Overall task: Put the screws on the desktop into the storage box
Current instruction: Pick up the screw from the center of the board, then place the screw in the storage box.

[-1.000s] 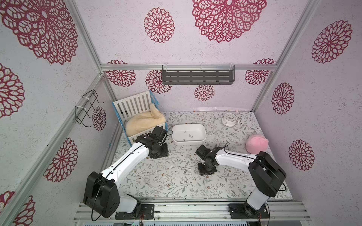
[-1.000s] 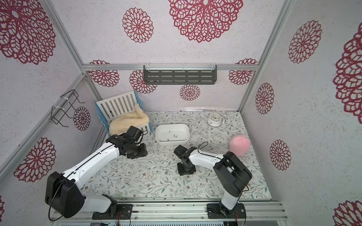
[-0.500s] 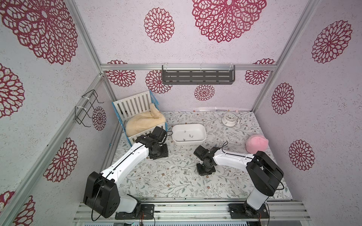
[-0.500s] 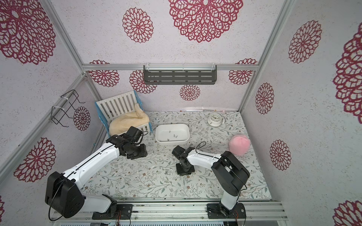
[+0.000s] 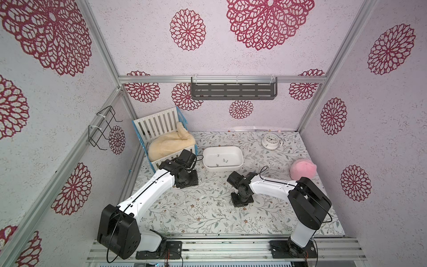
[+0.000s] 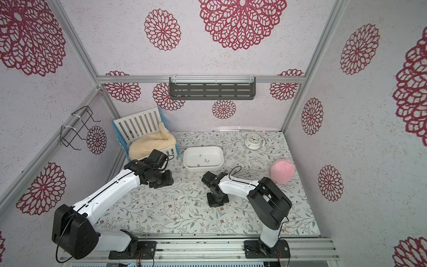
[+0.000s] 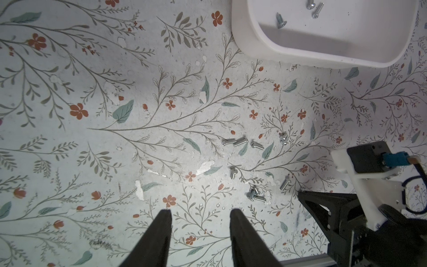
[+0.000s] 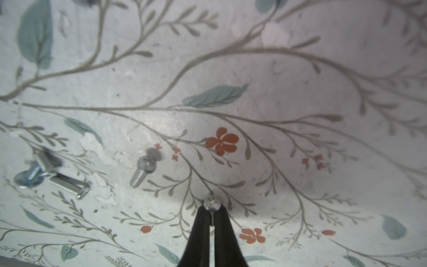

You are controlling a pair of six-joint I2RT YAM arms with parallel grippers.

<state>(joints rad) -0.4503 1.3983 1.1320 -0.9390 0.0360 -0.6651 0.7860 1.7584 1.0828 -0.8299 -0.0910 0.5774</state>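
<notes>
Silver screws (image 7: 240, 141) lie scattered on the flower-printed bench (image 7: 69, 150), near the white box (image 5: 222, 168), which already holds a few more. The right fingers (image 8: 209, 216) are pinched tight on one screw (image 8: 212, 203), its head showing at their tips, close to the bench. The left fingers (image 7: 234, 215) stand partly apart, holding nothing, just beside the scatter.

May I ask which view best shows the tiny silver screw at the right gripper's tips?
The right wrist view: the tiny silver screw sits close and clear, pinched in the right gripper. In both top views the gripper covers it; the left wrist view shows only that gripper's black fingers.
</notes>
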